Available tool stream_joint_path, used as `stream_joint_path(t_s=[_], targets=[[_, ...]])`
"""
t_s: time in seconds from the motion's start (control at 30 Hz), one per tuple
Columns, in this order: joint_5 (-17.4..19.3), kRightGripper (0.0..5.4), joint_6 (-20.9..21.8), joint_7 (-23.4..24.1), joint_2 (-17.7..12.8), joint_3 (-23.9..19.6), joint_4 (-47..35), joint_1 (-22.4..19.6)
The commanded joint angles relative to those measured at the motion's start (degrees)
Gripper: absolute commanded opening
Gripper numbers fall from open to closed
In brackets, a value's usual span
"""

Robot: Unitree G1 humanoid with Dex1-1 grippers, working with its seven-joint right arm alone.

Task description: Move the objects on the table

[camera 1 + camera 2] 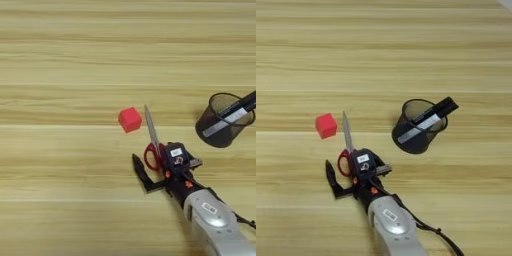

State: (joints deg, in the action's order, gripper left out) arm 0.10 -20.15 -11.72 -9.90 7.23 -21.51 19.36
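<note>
Red-handled scissors [151,129] lie on the table [60,60] with closed blades pointing away from me, the tip close to the right side of a small red cube [130,119]. My right gripper [152,153] comes in from the bottom right and stands open. Its left finger [139,169] is on the wood to the left of the red handles, and the other finger is over the wood to their right. To the right a black mesh pen cup [210,136] holds a white marker [231,118] leaning right, black cap sticking out over the rim.
The silver forearm [215,220] crosses the bottom right corner, with a thin cable trailing off it. Bare wood stretches across the far half and the left side of the table.
</note>
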Motion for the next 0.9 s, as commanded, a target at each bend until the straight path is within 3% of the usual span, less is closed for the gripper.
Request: stream_joint_path(t_s=[0.03,0.27,0.37,0.9], targets=[[-1.1,5.38,4.5,0.9,-0.4,-1.0,-1.6,-3.4],[1.1,5.38,5.9,0.0,1.6,-1.4,-0.4,-6.6],[0.3,5.38,7.4,0.2,2.2,-0.8,0.9,-8.6],[-0.3,5.38,18.9,-1.8,4.5,1.1,16.7,-20.9]])
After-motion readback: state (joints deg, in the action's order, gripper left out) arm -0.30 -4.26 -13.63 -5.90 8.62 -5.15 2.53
